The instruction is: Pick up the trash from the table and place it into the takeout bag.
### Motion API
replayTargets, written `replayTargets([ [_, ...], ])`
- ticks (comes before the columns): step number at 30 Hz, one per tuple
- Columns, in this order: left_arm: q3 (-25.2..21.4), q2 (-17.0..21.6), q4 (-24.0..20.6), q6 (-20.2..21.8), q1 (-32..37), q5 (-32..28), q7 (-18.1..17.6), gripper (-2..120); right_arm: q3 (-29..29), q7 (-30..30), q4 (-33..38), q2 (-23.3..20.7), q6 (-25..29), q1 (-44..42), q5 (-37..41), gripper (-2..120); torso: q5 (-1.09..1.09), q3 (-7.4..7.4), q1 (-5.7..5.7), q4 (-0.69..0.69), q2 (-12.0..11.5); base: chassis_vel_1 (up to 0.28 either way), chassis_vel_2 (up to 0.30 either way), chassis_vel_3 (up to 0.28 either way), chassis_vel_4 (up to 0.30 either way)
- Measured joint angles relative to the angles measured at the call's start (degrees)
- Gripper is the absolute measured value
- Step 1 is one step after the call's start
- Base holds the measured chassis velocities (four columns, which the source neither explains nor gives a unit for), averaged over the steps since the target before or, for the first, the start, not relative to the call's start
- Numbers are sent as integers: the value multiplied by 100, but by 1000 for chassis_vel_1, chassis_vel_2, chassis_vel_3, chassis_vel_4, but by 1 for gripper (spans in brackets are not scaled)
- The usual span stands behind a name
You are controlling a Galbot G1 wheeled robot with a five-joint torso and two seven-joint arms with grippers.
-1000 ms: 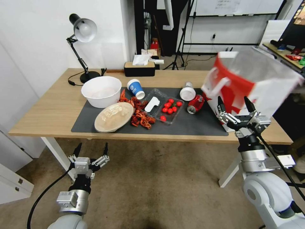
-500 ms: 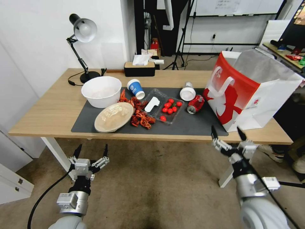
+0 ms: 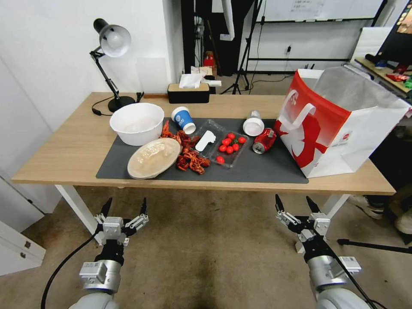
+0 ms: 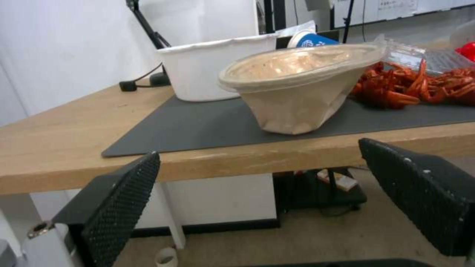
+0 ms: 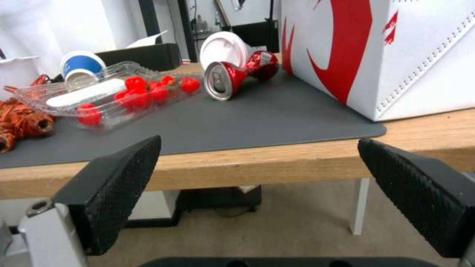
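Observation:
The takeout bag stands upright and open at the table's right end, its wall close in the right wrist view. On the dark mat lie a blue-and-white paper cup on its side, a white lidded cup, a crushed red can and a beige oval bowl. My left gripper is open below the table's front edge, facing the beige bowl. My right gripper is open, also below the edge, facing the can.
A big white bowl sits at the mat's back left. Red crayfish shells and a clear tray of cherry tomatoes lie mid-mat. A desk lamp and a tissue box stand at the back.
My right gripper has dropped from in front of the bag to below the table edge. The bag, tilted and blurred a second ago, now stands still. The left gripper has hardly moved.

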Motion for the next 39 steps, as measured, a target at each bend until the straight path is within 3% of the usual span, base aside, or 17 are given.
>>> replayTargets([
  [18,13,2,64,-3,3,-17,43,100,8,3,-27,-24,0,55,-7,100,0,0,0,0,0,0,0,0,0],
  [25,37,34,155,-50,-49,-23,41,100,-348,119,5,-179,-81,515,-35,100,0,0,0,-1,0,0,0,0,0],
  [32,115,37,196,18,-176,29,38,100,-1229,789,-130,-432,-883,2060,111,100,0,0,2,1,0,0,0,0,0],
  [37,134,25,179,58,-170,64,37,100,-1563,1200,-370,-446,-1266,2666,216,100,0,1,2,1,0,0,0,0,0],
  [39,148,2,149,98,-166,105,35,100,-1811,1568,-593,-403,-1650,3136,325,100,0,1,2,0,0,0,0,0,0],
])
